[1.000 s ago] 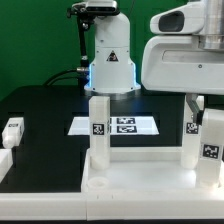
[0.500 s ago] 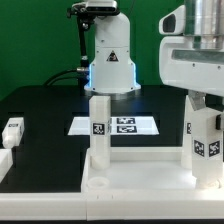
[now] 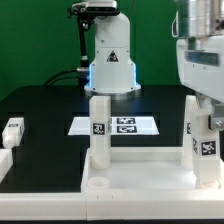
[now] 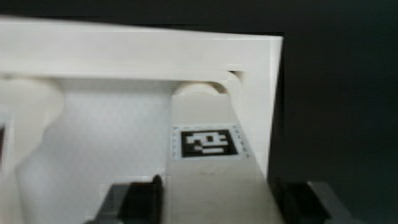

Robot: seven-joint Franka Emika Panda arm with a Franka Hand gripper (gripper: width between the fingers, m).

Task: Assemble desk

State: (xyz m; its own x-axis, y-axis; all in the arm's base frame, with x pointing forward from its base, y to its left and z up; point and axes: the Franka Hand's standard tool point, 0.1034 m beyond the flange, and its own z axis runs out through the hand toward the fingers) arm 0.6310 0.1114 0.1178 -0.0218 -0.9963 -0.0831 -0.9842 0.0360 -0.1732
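One leg (image 3: 97,128) stands upright on the desk top (image 3: 130,172) at left, while at right I see my gripper (image 4: 217,200) fingers (image 4: 135,202) clamped on a second leg (image 4: 210,150).

White rimmed top (image 3: 130,178) flat beneath the gripper (image 4: 214,205), tagged leg (image 4: 210,165) upright and clamped in it over a corner, second leg (image 3: 190,135) upright just beside the gripper, third leg (image 3: 98,130) upright well off toward the exterior view's left, loose leg (image 3: 12,130) farther that way.
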